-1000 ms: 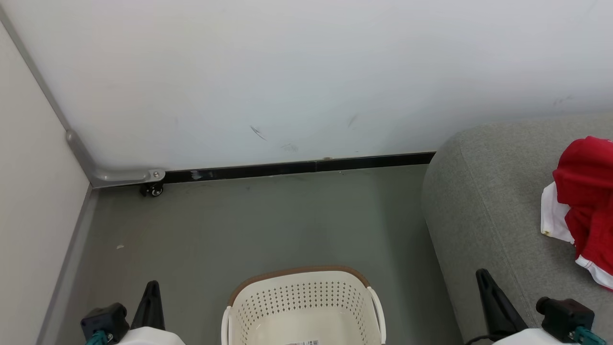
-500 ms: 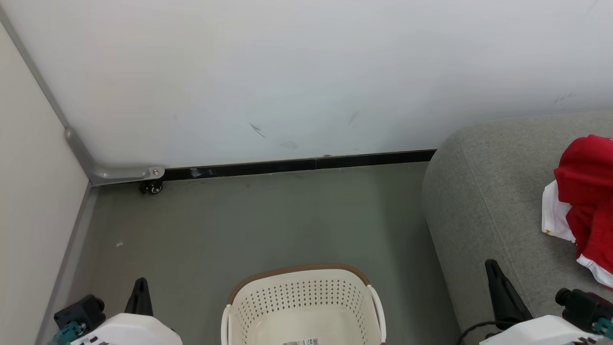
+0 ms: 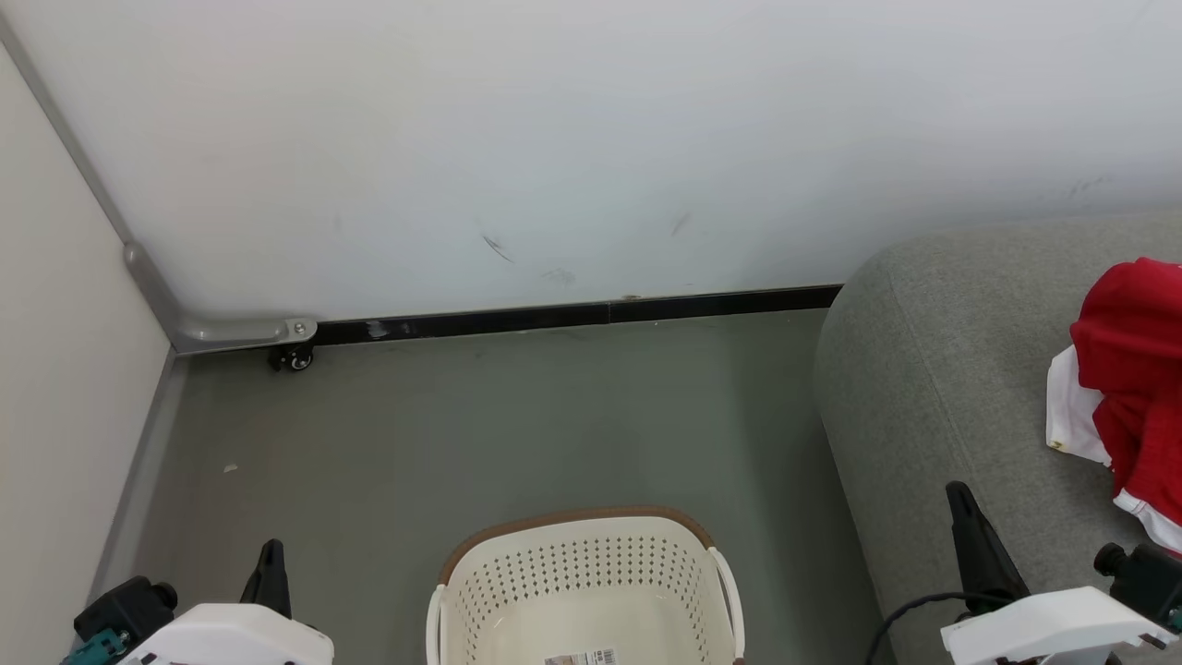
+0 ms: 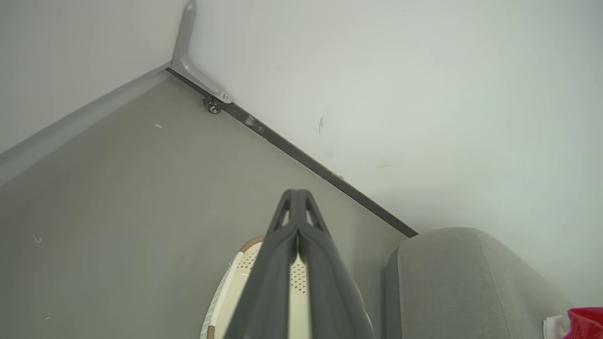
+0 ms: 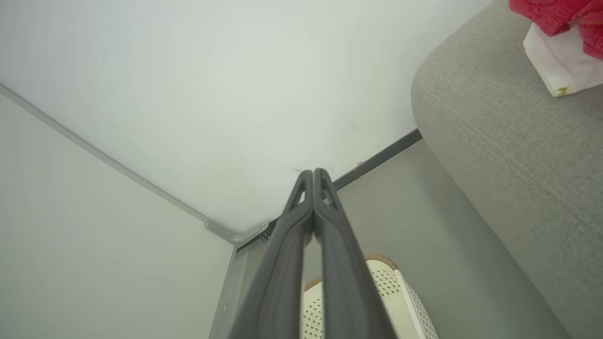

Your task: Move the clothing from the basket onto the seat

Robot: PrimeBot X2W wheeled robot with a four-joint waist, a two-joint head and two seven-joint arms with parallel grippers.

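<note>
Clothing [image 3: 1131,397]: red with white trim, and we see it bunched on the seat [image 3: 933,397], at our far right.
Basket [image 3: 577,563]: on the floor [image 3: 462,425] right in front of us, just left of the seat; we look down onto its pale bottom and paper label [image 3: 580,658].
Left end effector [image 3: 271,554]: fingers pressed together, gripping nothing, hanging over the floor left of the basket.
Right end effector [image 3: 958,499]: closed too, nothing between the fingers, over the seat's front edge, apart from the clothing.
</note>
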